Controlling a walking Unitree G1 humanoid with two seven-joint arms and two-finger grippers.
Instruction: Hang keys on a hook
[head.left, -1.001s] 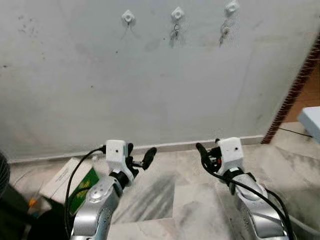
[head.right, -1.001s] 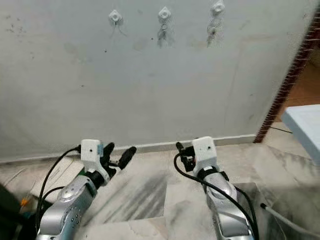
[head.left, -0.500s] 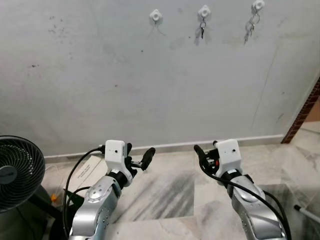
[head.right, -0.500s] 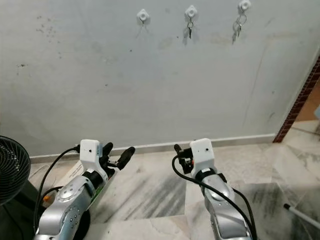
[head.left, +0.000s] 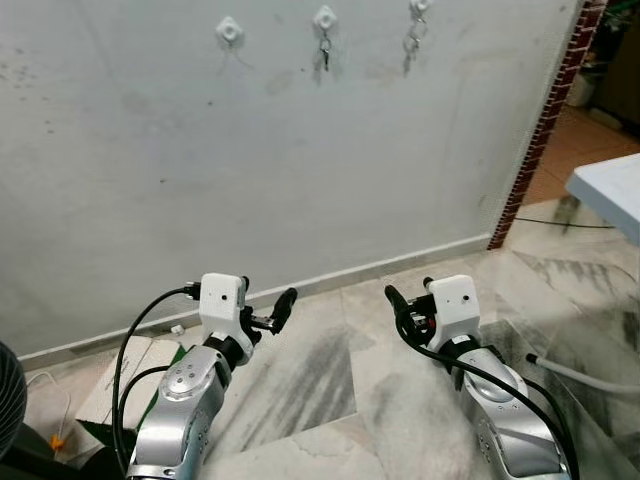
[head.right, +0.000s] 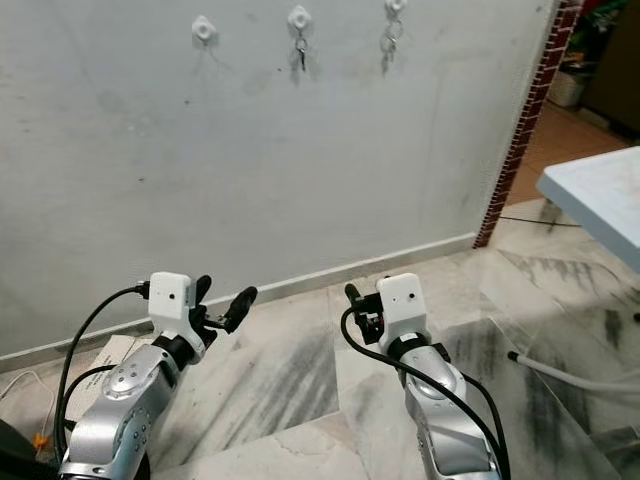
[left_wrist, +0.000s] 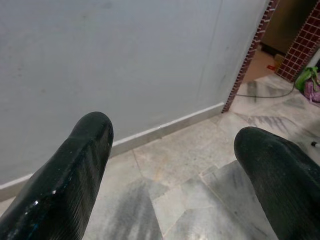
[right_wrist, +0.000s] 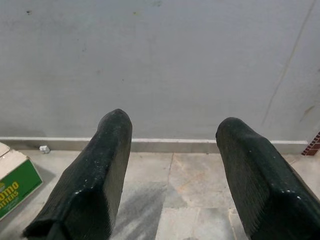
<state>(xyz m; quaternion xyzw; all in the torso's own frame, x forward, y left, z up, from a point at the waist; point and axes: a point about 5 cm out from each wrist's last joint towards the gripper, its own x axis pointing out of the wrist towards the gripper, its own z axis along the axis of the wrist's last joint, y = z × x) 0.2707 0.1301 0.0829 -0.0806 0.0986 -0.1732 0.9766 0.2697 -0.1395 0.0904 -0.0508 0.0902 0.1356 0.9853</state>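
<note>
Left eye view: cardboard box with green side low on the floor beside left arm, contents not discernible. High on grey wall, three white hooks: leftmost hook bare, middle hook carrying a small dark key, right hook bearing a silvery bunch of keys, probably on a ring. Left pincer held low, fingers apart, empty. Right pincer likewise spread wide, gripping nothing, facing the skirting.
</note>
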